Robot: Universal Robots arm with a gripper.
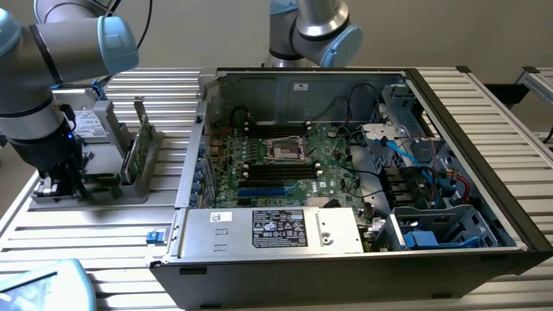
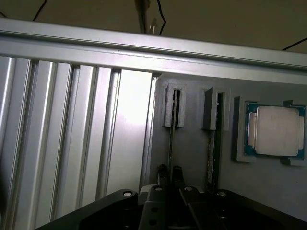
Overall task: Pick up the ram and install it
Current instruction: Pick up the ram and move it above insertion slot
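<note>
**End effector (image 2: 170, 173) narrow on the ram (image 2: 171, 143)**

It pinched the ram, which stood on edge in a slot of the grey holder (image 2: 192, 153); a second stick (image 2: 212, 158) stood in the neighbouring slot; the holder sat on the worktop (image 1: 103, 227), at the exterior view's left of the open computer case (image 1: 346, 275).

We can read no text; the print on the black label (image 1: 279, 228) of the power supply (image 1: 342, 223) is too small for us.
</note>
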